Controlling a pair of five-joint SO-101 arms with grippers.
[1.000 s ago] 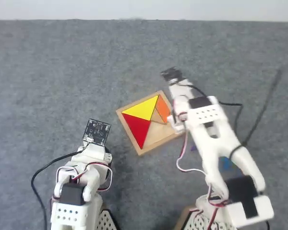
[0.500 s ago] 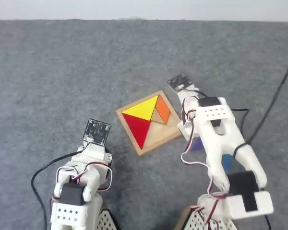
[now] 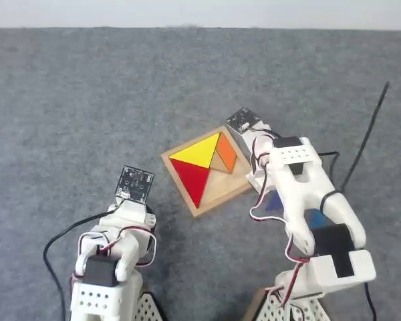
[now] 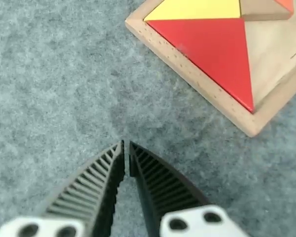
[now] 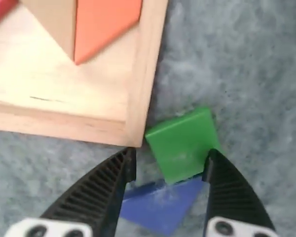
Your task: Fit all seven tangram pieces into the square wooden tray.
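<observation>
ok, square wooden tray [image 3: 222, 186] on grey table [image 3: 87, 87], turned diamond-wise in high view, one corner toward arms. yellow triangle [image 3: 199, 152] and red triangle [image 3: 192, 179] inside, long edges along two adjoining rims. orange piece [image 3: 226, 152] and tan triangle [image 3: 217, 162] near far corner. green square [image 5: 182, 144] on table just outside rim, skewed to it, blue piece [image 5: 160, 205] touching it. right gripper [image 5: 171, 158] fingers spread either side of green square. left gripper [image 4: 127, 145] fingers pressed together, over table near tray.
</observation>
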